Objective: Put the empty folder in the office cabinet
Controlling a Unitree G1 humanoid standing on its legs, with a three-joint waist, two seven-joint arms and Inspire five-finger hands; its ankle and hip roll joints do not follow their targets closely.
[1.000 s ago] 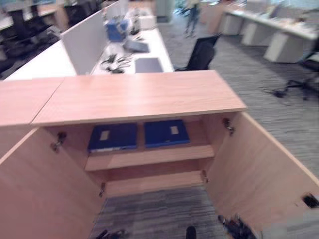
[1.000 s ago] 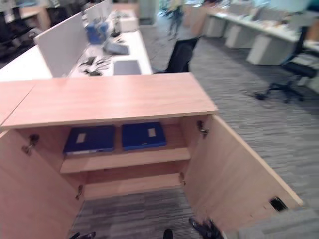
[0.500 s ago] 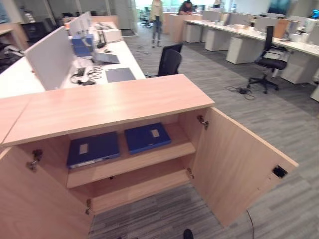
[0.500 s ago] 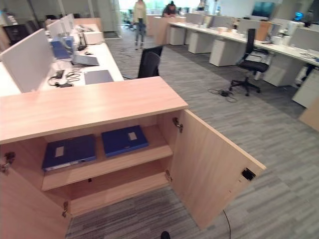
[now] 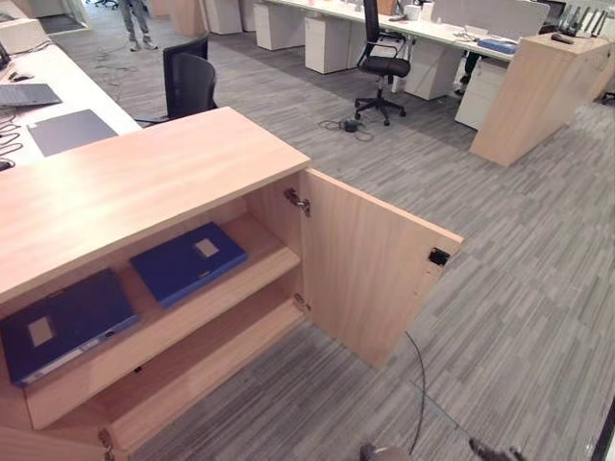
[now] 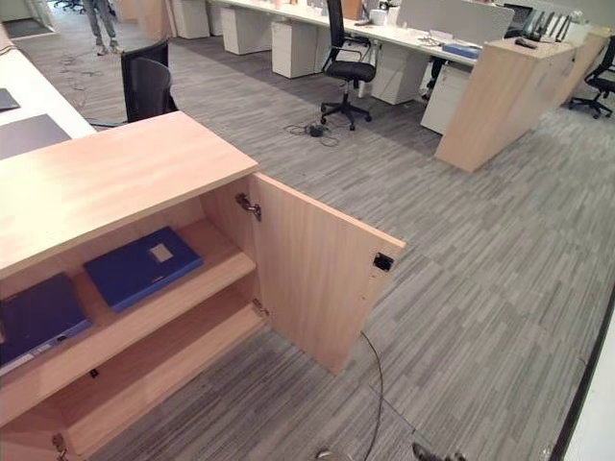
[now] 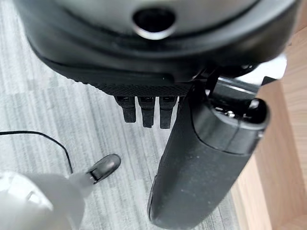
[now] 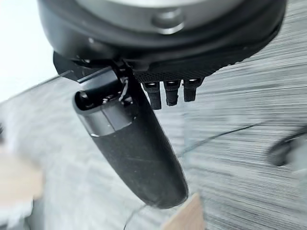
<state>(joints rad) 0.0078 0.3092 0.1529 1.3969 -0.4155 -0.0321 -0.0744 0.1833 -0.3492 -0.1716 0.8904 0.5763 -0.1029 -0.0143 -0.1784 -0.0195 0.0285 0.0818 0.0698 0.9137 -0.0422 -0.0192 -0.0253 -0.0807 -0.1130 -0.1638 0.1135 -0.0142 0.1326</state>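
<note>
Presently the office cabinet (image 5: pixel 163 182) stands with its right door (image 5: pixel 370 269) swung wide, and two blue folders lie flat on the upper shelf (image 5: pixel 192 307): one folder (image 5: pixel 187 261) near the door side, another folder (image 5: pixel 58 325) further to the robot's left. Both hands hang over the grey carpet (image 5: pixel 500 288) holding nothing: the left hand (image 7: pixel 192 158) and the right hand (image 8: pixel 136 143) each show a straight thumb; the short finger stubs suggest relaxed fingers, though the close wrist views leave this uncertain. Judged from this, the placing looks done. A sound finish would check that both folders sit fully inside the shelf edge before the door is closed, keeping arms clear of its swing.
</note>
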